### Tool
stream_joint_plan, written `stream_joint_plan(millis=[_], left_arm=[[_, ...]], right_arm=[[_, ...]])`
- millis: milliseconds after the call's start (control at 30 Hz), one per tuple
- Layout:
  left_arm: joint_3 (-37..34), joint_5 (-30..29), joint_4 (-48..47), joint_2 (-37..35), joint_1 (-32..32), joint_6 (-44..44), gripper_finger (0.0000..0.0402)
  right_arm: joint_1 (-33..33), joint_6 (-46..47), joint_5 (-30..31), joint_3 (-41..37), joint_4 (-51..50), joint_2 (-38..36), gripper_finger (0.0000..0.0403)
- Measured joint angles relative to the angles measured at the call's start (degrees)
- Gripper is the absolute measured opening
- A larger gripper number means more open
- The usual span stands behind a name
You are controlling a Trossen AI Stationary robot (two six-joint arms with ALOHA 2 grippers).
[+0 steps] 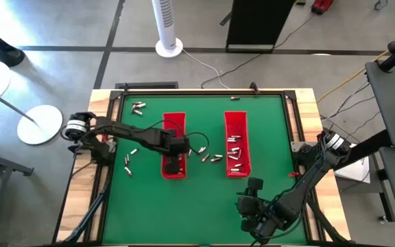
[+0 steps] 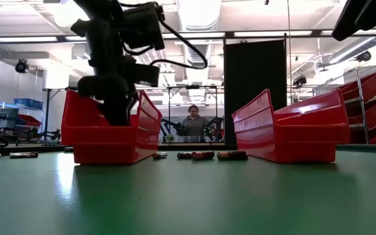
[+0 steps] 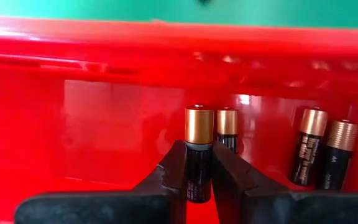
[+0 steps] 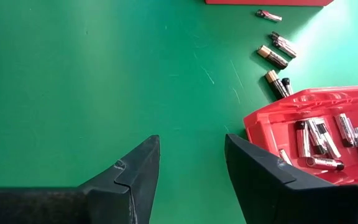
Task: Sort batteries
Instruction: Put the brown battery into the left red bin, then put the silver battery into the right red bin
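**Desk:** What does the overhead view show?

**Photographer:** The left tool hangs inside the left red tray, near that tray's 6 o'clock end. Its wrist view shows the two fingers closed on a black battery with a copper cap, held upright between them. Three more batteries stand or lean against the tray wall just behind it.

**Desk:** And the other arm?

**Photographer:** The right tool sits low over the green bench at about 5 o'clock, well apart from both trays. Its fingers stand apart with only bare green between them; it has hold of nothing.

**Desk:** Where are the rest of the batteries?

**Photographer:** A cluster lies in the right red tray, mostly toward its 6 o'clock half. A few loose ones lie on the bench between the two trays. Another small group sits near the bench's 10 o'clock corner, and a few lie at 9 o'clock of the left tray.

**Desk:** Anything in the background?

**Photographer:** From bench height, a person is visible in the room beyond, framed in the gap between the trays.
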Motion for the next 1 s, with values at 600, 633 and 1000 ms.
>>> stream_joint_plan(millis=[600,633,1000], left_arm=[[0.0,-0.1,0.6,3.0,0.0,2.4,0.0084],[0.0,-0.1,0.6,2.9,0.0,2.4,0.0087],[5.4,-0.2,-4.6,-0.7,-0.2,3.4,0.0133]], right_arm=[[0.0,0.1,0.0,0.0,0.0,0.0,0.0184],[0.0,-0.1,0.0,0.0,0.0,0.0,0.0184],[-2.0,-8.2,0.5,3.1,-0.2,-0.3,0.0195]])
